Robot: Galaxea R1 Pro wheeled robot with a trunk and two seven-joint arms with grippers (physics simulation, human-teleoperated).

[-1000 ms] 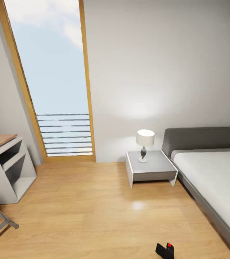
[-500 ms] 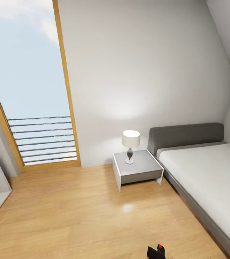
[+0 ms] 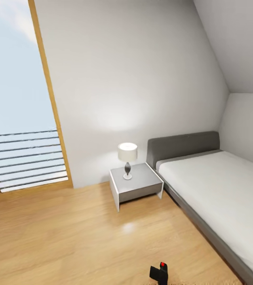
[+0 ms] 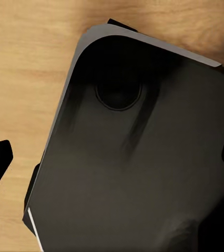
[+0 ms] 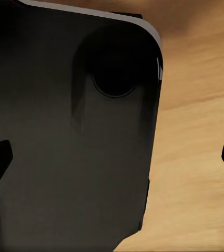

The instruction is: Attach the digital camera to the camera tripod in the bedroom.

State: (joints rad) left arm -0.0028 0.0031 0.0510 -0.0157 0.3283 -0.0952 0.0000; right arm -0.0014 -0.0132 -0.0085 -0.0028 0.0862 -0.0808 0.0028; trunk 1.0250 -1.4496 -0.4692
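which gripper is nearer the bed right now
Right, probably. The left gripper and right gripper both hang open by the robot's dark base, above the wood floor; the bed lies ahead on the robot's right.

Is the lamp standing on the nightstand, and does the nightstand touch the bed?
Lamp touching: head view shows its base resting on the nightstand top. Nightstand against bed: cannot tell.

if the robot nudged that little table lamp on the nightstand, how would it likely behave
The table lamp would probably tip easily: a wide shade sits high on a thin, waisted stem over a small round foot. It likely topples before sliding, though the nightstand top looks smooth and flat. It seems light for its size, and it stands near the top's middle, so a small nudge probably would not push it off.
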